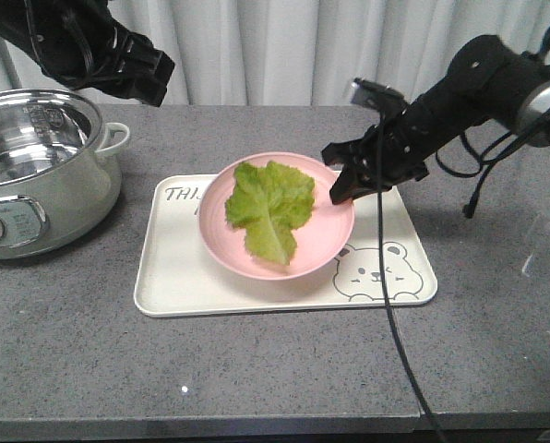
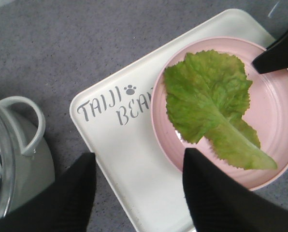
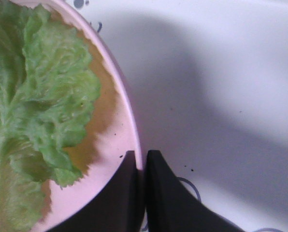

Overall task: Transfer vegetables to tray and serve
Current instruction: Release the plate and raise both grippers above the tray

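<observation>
R wrist view gives you what the front cam can't: right gripper (image 3: 140,155) jaws clenched on the rim of the pink plate (image 3: 129,116), one finger inside, one outside. L wrist view shows the left gripper (image 2: 136,159) jaws spread wide, holding nothing, raised over the desk (image 2: 47,53) near the electric pot (image 2: 37,164). It also reads more of the "TAIJI BEAR" lettering (image 2: 116,108); in the front view the plate hides most of it. Only the front view shows most of the bear drawing (image 1: 378,269). Lettuce leaf (image 1: 270,208) lies flat in the plate, which is held above the tray (image 1: 178,277). Leaf is bright green w/ crinkly edges and a pale rib, smaller than the plate.
</observation>
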